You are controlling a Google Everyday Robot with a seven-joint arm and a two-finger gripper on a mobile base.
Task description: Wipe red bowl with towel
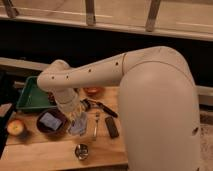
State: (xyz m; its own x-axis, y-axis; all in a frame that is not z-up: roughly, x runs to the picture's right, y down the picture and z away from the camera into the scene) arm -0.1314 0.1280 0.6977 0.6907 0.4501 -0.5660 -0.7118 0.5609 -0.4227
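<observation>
- Your gripper [74,114] sits low over the wooden table [50,156], right above the towel [78,126].
- You cannot tell whether it is pinching the towel or spread.
- The red bowl [93,91] stands behind the arm, apart from the towel.
- A dark bowl [52,125] is just beside the gripper.

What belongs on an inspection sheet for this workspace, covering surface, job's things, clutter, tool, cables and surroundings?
Surface: wooden table, crowded around the arm.
Job's things: red bowl near the table's back edge, partly behind the arm; pale towel at the tool, apart from that bowl.
Clutter: green tray, dark bowl with something pale inside, apple, metal cup, fork, black block.
Tool: tool low over the table, between dark bowl and fork.
Cables: nothing seen.
Surroundings: dark wall behind the table, railing above.
</observation>
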